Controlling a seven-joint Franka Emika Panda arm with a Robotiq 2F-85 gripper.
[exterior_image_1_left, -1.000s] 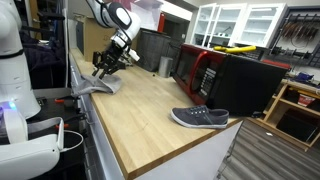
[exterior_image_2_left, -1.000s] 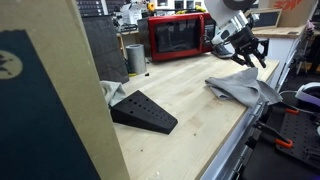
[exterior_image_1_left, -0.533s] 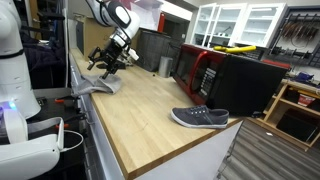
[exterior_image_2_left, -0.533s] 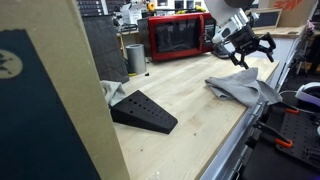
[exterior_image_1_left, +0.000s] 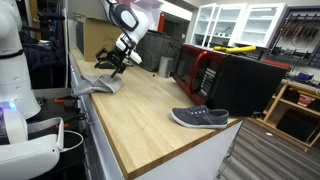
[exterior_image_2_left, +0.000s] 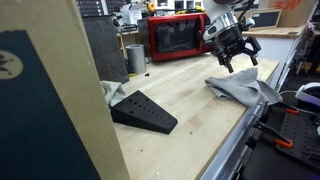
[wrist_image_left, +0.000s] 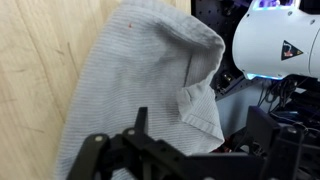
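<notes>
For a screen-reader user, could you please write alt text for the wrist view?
A crumpled grey cloth lies on a light wooden table, spilling over its edge, with the dark jaws open above it. A white machine housing shows beyond the edge.

The white arm (exterior_image_1_left: 126, 16) is seen reaching down from above in both exterior views, with the wrist (exterior_image_2_left: 226, 28) bent so that the black gripper (exterior_image_1_left: 112, 63) is carried tilted, its tips pointed downward and outward. The jaws are held spread wide apart, and the gripper (exterior_image_2_left: 234, 58) is kept raised in the air and empty. In the wrist view, the dark fingers (wrist_image_left: 95, 150) are shown along the lower edge, set well apart from one another.
</notes>
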